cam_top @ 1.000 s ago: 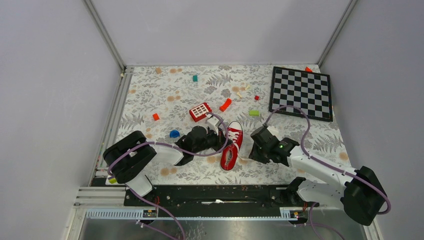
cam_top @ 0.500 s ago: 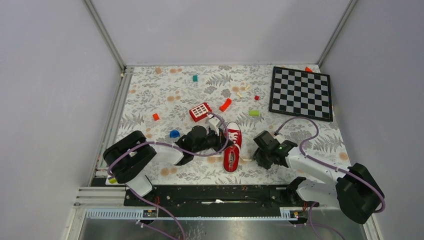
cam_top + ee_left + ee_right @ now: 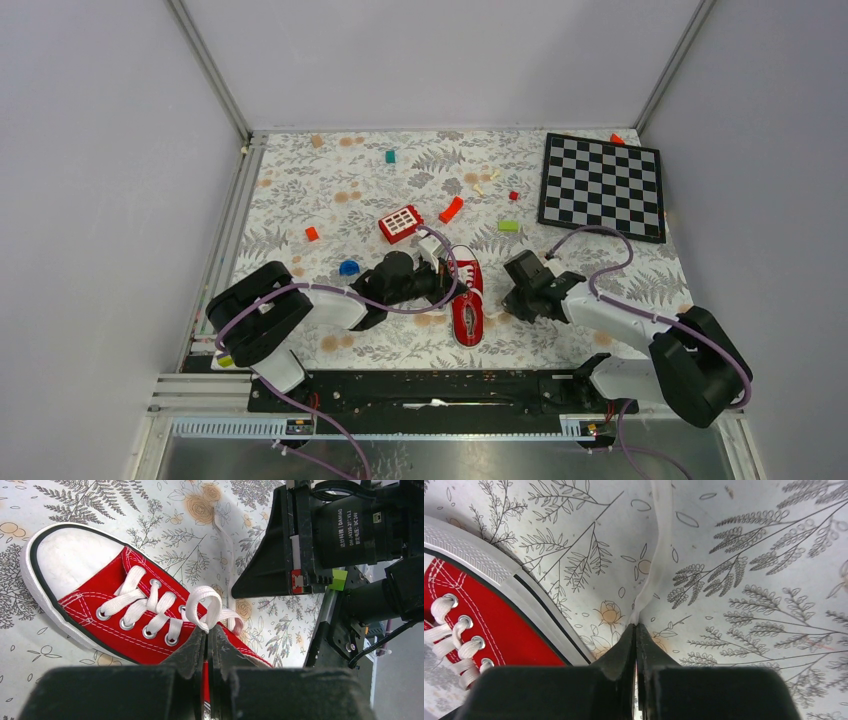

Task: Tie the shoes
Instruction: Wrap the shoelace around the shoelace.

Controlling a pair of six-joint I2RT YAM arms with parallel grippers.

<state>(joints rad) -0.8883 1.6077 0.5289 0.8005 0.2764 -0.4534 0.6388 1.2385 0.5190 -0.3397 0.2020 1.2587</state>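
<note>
The red shoe (image 3: 468,305) with white toe cap lies on the floral mat between both arms. My left gripper (image 3: 447,285) sits at its left side. In the left wrist view the gripper (image 3: 207,630) is shut on a loop of white lace (image 3: 205,600) standing up from the shoe (image 3: 100,595). My right gripper (image 3: 508,300) is just right of the shoe. In the right wrist view this gripper (image 3: 636,626) is shut on the other lace end (image 3: 661,540), which runs flat across the mat away from the shoe (image 3: 474,605).
A chessboard (image 3: 603,185) lies at the back right. Behind the shoe are a red block with white squares (image 3: 400,222), a red-orange piece (image 3: 451,209), a green block (image 3: 508,226) and a blue piece (image 3: 349,267). Small bits are scattered farther back.
My right gripper has moved in toward the shoe and shut on the loose lace end. The shoe's heel end has swung a little to the right. The left gripper stays shut on its loop.
</note>
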